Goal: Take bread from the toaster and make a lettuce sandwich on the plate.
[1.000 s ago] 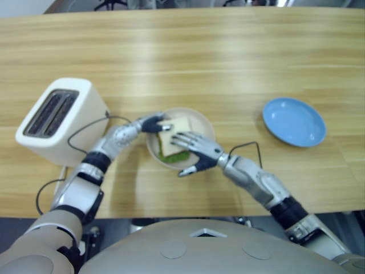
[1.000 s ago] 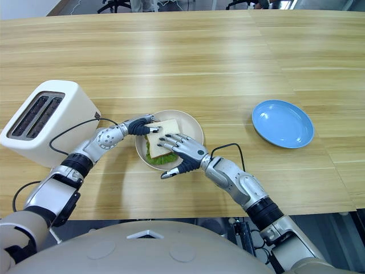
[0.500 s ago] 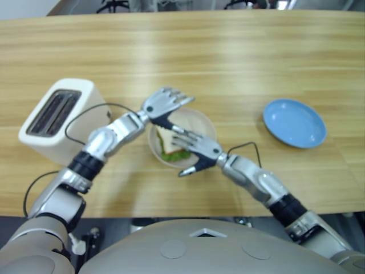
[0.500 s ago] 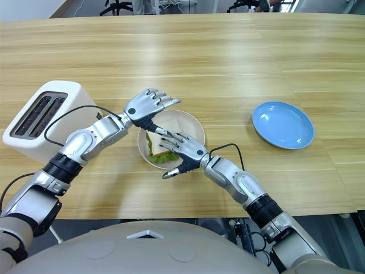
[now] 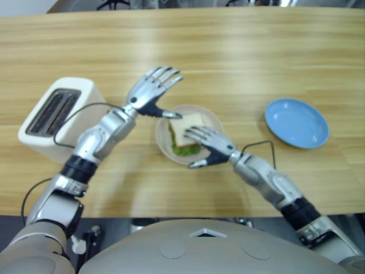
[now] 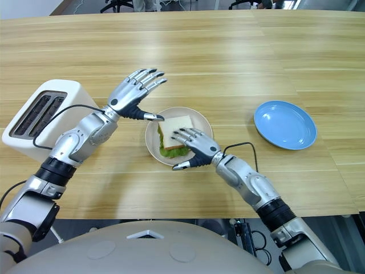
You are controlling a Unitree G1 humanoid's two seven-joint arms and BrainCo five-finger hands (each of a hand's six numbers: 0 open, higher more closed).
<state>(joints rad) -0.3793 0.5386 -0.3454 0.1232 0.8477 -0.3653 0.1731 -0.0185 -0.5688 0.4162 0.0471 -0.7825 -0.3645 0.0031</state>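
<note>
A: Left eye view?
B: Left hand (image 5: 149, 91) above the table, fingers fanned wide, holding nothing, just far-left of the beige plate (image 5: 162, 137). Sandwich (image 5: 185, 121) lies on that plate. Right hand (image 5: 212, 149) spread flat over the sandwich's near-right corner, gripping nothing.
A: Right eye view?
B: Lettuce (image 6: 166, 152) pokes out at the bread's near edge. Toaster (image 6: 43, 117) at left; blue plate (image 6: 285, 124) at right, well apart.
</note>
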